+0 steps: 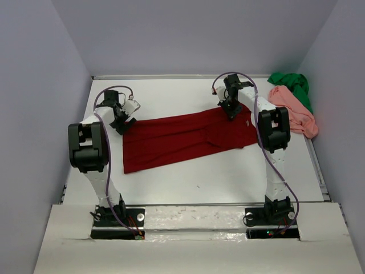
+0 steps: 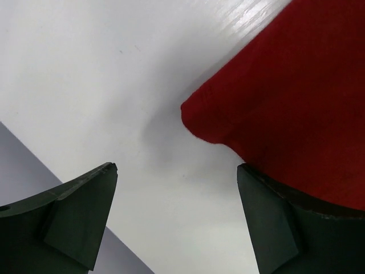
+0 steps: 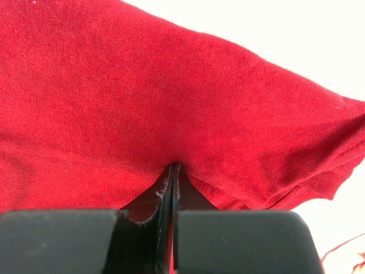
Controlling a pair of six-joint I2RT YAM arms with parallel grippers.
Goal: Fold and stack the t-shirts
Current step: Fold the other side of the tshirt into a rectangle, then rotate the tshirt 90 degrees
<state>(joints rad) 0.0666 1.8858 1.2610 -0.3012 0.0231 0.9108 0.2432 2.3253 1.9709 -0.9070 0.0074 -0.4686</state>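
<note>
Dark red t-shirt [image 1: 182, 140] pinched between right fingers [image 3: 228, 240].

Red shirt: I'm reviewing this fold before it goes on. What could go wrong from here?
1. Only the right gripper pinches the red shirt; the left gripper is open at its corner, so a pull may drag or skew the cloth.
2. The shirt lies creased and slanted, so a fold may come out uneven.
3. The pink shirt and green shirt are heaped near the right arm; a wide swing might snag them.
</note>
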